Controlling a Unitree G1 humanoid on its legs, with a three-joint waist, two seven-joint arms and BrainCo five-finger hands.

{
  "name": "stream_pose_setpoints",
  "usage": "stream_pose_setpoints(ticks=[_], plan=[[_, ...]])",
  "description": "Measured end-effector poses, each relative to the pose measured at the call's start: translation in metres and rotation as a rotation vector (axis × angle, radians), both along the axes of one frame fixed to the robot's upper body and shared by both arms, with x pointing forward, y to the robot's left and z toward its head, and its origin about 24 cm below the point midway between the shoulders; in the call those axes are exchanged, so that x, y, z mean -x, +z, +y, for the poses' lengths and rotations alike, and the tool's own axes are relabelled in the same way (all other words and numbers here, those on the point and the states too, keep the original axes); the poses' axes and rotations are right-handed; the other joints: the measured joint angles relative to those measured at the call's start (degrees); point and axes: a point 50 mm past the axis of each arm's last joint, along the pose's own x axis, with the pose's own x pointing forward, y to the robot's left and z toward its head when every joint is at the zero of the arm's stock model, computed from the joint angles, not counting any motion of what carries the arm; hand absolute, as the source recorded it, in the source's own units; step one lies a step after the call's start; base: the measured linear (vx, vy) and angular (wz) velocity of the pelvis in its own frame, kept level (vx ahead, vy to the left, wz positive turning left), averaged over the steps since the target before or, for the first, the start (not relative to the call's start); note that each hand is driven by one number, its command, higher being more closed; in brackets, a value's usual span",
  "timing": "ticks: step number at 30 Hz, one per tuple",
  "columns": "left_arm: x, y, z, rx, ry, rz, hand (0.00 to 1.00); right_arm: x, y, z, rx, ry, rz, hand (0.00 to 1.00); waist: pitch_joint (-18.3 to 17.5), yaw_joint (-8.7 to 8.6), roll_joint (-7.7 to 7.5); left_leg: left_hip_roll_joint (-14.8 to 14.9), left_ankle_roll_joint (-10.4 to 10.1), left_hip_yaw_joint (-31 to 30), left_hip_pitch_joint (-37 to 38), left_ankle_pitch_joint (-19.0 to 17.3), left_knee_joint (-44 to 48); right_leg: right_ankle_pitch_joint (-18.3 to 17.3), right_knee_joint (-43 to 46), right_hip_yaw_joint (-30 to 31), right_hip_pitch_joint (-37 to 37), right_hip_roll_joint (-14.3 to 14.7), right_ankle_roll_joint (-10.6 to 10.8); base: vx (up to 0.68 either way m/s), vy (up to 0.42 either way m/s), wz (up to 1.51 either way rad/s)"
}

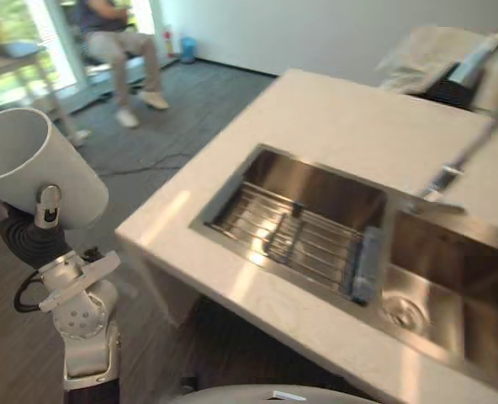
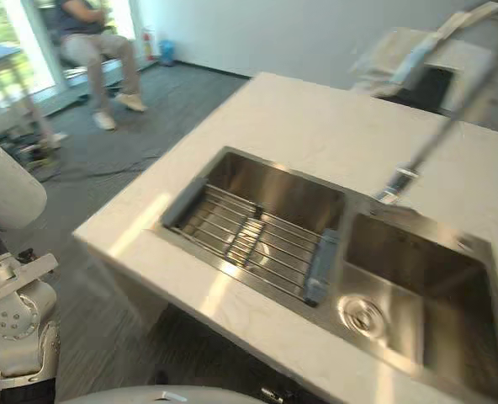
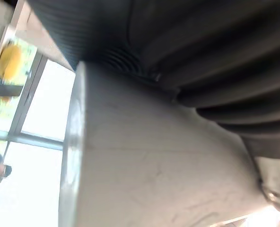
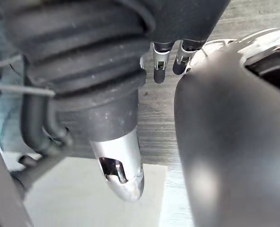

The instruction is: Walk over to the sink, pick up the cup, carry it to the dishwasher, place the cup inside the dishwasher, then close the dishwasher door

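A white cup (image 1: 34,164) is held up at the far left of the left eye view, mouth pointing up and to the left. My left hand (image 1: 47,206) is shut on it from below, with a silver finger against its wall. In the left wrist view the cup's pale side (image 3: 144,165) lies right against the hand's dark ribbed cover (image 3: 201,47). The cup's edge (image 2: 5,189) also shows in the right eye view. My right hand (image 4: 118,165) hangs over wooden floor, fingers (image 4: 161,61) relaxed and holding nothing.
A white counter (image 1: 350,126) holds a steel double sink (image 1: 316,194) with a wire rack (image 1: 291,236) in its left basin and a tall faucet (image 1: 451,177) behind. A person (image 1: 119,42) sits by the windows at the far left. Dark floor lies between.
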Motion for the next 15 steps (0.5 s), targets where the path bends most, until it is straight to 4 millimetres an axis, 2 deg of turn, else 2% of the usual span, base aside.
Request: stream_pose_setpoints(ticks=[1,2,3,4,6,7,8,9,10,11,12,13,14,15], plan=[[-0.005,0.0,-0.005,0.003,-0.029,-0.001,1.0,0.004,0.0,-0.002,0.005,-0.028,0.0,0.0,0.2,-0.29,0.19,1.4,0.4,7.0,-1.5,-0.4,3.8,-0.1,0.7,-2.8,1.3,-0.5,0.2,0.13,0.22,3.48],[-0.011,0.0,-0.015,0.011,-0.086,-0.005,1.0,0.015,0.0,-0.009,0.027,-0.121,-0.006,0.0,0.5,-0.4,1.72,3.5,-0.8,17.5,-2.7,-0.8,10.9,-0.8,3.4,-7.6,3.3,-1.0,1.1,0.13,0.257,3.19],[-0.011,0.0,-0.02,0.01,-0.114,-0.01,1.0,0.019,0.001,-0.016,0.068,-0.218,-0.028,0.0,1.1,-0.75,3.29,2.9,-2.7,21.1,-3.1,-2.1,12.4,-1.2,6.8,-11.3,5.0,-2.2,1.4,0.12,0.304,2.77],[-0.011,0.0,-0.02,0.012,-0.114,-0.013,1.0,0.018,0.001,-0.016,0.078,-0.232,-0.035,0.0,1.2,-0.73,3.83,2.3,-3.5,20.9,-3.1,-2.7,12.0,-1.2,8.0,-12.3,5.4,-2.7,1.4,0.09,0.298,1.68],[-0.007,0.009,-0.018,0.017,-0.099,-0.06,1.0,-0.005,0.0,-0.007,0.04,-0.189,-0.053,0.0,2.0,0.33,3.48,-1.0,-3.4,18.2,-3.3,-4.2,10.7,-1.4,8.8,-14.2,6.8,-4.4,1.4,0.04,0.257,0.83],[-0.008,0.009,-0.019,0.019,-0.104,-0.062,1.0,-0.01,0.0,-0.005,0.031,-0.187,-0.052,0.0,2.3,0.46,3.07,-2.0,-3.4,17.2,-3.3,-4.4,10.0,-1.5,8.8,-14.6,7.1,-4.7,1.1,-0.03,0.217,0.73],[-0.009,0.008,-0.021,0.029,-0.117,-0.057,1.0,-0.024,0.0,0.0,0.011,-0.174,-0.063,0.0,2.5,0.53,2.61,-4.0,-3.4,15.5,-3.4,-4.2,8.2,-1.7,10.1,-14.7,7.1,-5.8,0.7,-0.06,0.222,0.87],[-0.01,0.007,-0.023,0.034,-0.13,-0.051,1.0,-0.038,0.002,0.002,0.004,-0.153,-0.083,0.0,3.0,0.64,3.1,-5.7,-3.4,13.2,-3.3,-4.2,6.6,-1.1,13.3,-14.8,6.8,-7.1,0.0,-0.06,0.219,0.91],[-0.01,0.007,-0.024,0.036,-0.137,-0.05,1.0,-0.044,0.003,0.002,0.002,-0.144,-0.092,0.0,3.3,0.75,3.68,-6.2,-3.3,12.2,-3.1,-4.3,6.1,-0.5,15.4,-14.8,6.8,-7.8,-0.7,-0.02,0.186,1.01],[-0.01,0.007,-0.025,0.038,-0.146,-0.05,1.0,-0.053,0.007,0.002,0.003,-0.129,-0.116,0.0,4.2,1.09,5.19,-6.9,-3.0,10.2,-2.4,-4.4,5.3,1.3,20.5,-15.0,6.8,-9.5,-1.8,0.02,0.15,1.11],[-0.01,0.008,-0.025,0.035,-0.157,-0.053,1.0,-0.057,0.008,0.002,0.003,-0.125,-0.126,0.0,4.8,1.33,6.42,-7.9,-2.8,7.5,-1.8,-4.6,5.2,3.2,27.1,-14.9,6.7,-11.9,-3.8,0.04,0.138,1.2],[-0.01,0.008,-0.025,0.031,-0.162,-0.053,1.0,-0.058,0.009,0.002,0.004,-0.122,-0.127,0.0,5.1,1.43,6.79,-8.8,-2.8,5.7,-1.3,-4.3,4.8,3.7,30.9,-13.9,6.3,-13.0,-6.0,0.06,0.123,1.19],[-0.01,0.008,-0.027,0.025,-0.175,-0.056,1.0,-0.059,0.009,0.002,0.015,-0.114,-0.131,0.0,5.1,1.52,7.14,-10.0,-2.3,2.2,-1.2,-2.7,4.3,0.7,37.0,-8.0,3.1,-12.7,-10.4,0.04,0.09,1.23],[-0.011,0.01,-0.029,0.022,-0.189,-0.064,1.0,-0.067,0.013,0.001,0.028,-0.101,-0.156,0.0,5.6,1.16,7.84,-10.5,-0.6,-1.2,-1.1,-1.6,3.9,-3.9,41.3,3.2,-2.4,-7.9,-9.8,-0.02,0.07,2.07]])
